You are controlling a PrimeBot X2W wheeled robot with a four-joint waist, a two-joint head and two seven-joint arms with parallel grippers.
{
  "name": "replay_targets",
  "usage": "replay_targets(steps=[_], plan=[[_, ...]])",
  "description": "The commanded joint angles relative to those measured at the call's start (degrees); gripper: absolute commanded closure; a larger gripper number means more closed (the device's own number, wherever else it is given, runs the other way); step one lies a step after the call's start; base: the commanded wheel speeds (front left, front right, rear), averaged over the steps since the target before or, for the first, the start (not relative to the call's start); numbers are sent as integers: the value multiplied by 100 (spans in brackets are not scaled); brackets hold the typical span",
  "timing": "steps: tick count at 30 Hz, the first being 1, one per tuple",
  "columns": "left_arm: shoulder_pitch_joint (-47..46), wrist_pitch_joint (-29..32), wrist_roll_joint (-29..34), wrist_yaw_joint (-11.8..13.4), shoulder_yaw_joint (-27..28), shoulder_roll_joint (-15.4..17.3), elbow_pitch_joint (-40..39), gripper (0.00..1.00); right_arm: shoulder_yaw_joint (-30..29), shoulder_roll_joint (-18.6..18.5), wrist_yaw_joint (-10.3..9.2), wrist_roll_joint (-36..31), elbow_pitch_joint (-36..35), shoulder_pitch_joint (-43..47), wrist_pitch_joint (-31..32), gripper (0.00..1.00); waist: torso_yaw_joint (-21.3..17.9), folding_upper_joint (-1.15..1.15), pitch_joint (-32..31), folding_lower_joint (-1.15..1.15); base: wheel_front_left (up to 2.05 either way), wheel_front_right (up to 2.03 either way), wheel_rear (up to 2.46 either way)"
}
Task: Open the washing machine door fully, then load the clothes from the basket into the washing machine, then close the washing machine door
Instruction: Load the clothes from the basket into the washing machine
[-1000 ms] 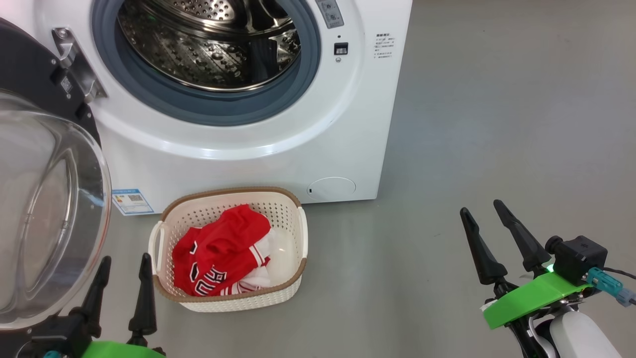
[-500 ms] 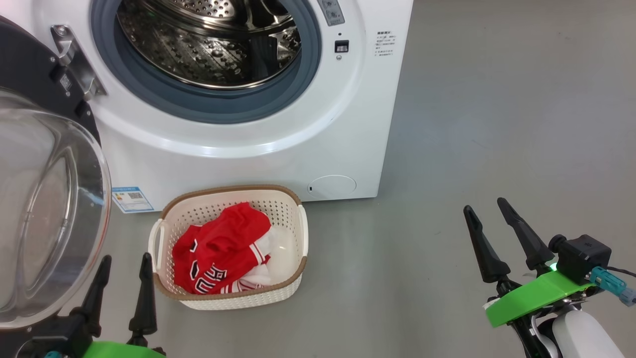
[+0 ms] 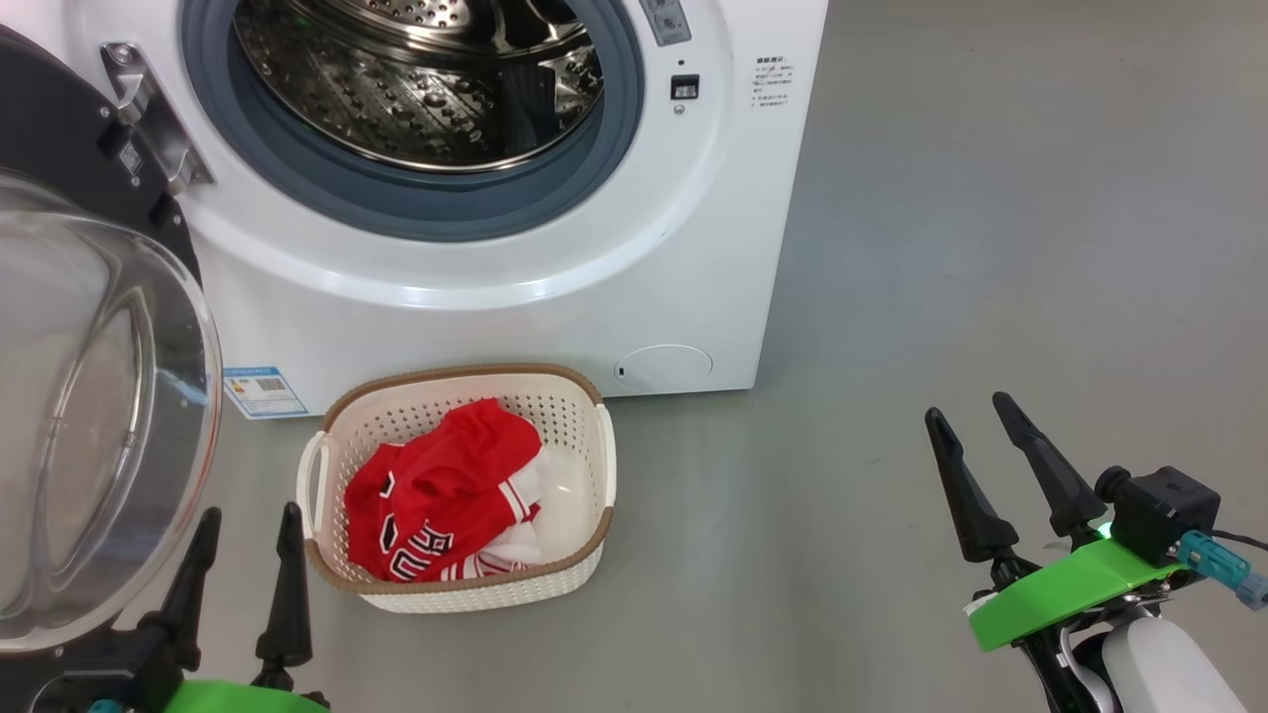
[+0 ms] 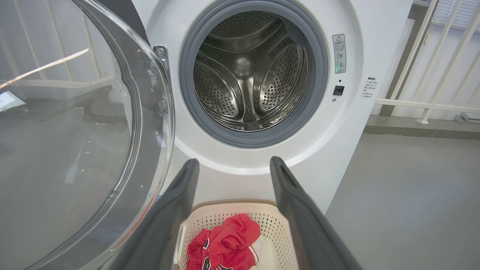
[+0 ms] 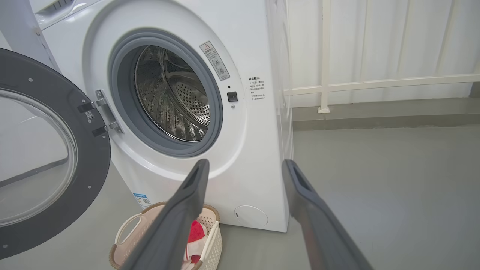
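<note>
- Head view: washing machine (image 3: 693, 248) upper left; washing machine door (image 3: 99, 416) swung open at left edge
- basket (image 3: 475, 592) on floor (image 3: 991, 248), lower left-centre, just before machine; clothes (image 3: 446, 505) inside it
- left gripper (image 3: 250, 513) lower left, right gripper (image 3: 966, 406) lower right; both wide, empty

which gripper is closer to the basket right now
Left. The left gripper hovers beside the basket, close to its left handle. The right gripper is far off to the basket's right, across the grey floor.
</note>
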Motion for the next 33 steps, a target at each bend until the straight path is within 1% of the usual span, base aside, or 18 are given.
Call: replay_targets(steps=[1, 33], plan=[[-201, -46, 60, -76, 224, 79, -122, 0, 92, -52, 9, -38, -164, 8, -69, 0, 3, 0, 0, 0, 0, 0, 0], [-274, -46, 158, -184, 302, 19, -15, 0, 112, -41, 9, -22, -155, -28, -69, 0, 15, 0, 37, 0, 0, 0, 0]])
